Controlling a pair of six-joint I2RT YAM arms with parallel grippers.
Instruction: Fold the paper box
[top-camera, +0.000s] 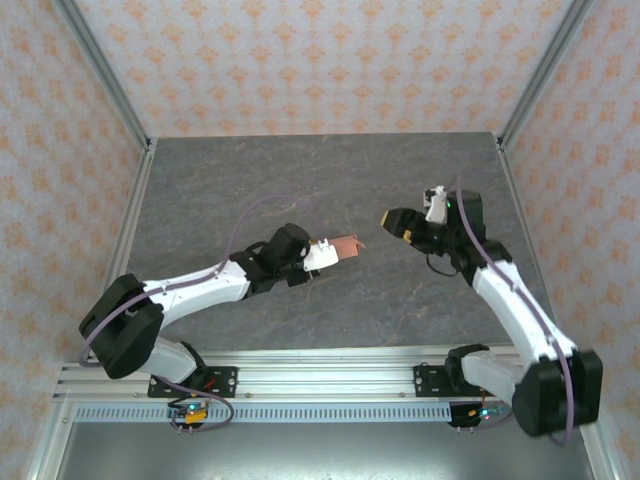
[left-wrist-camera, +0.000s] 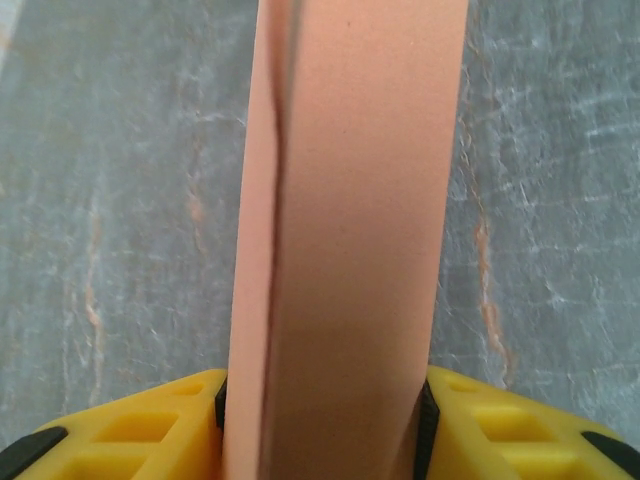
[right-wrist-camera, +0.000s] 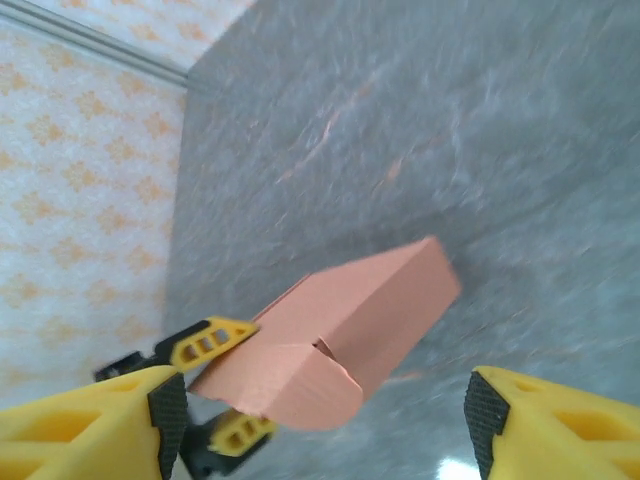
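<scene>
The paper box is a small salmon-orange folded box held above the table in the middle. My left gripper is shut on its near end. In the left wrist view the paper box stands straight up between the yellow fingers, with both black pads pressed against its sides. My right gripper hovers a short way to the right of the box, open and apart from it. In the right wrist view the paper box shows a rounded end flap, and the right gripper has wide, empty jaws.
The grey marbled table is walled by patterned panels on the left, back and right. A metal rail carrying both arm bases runs along the near edge.
</scene>
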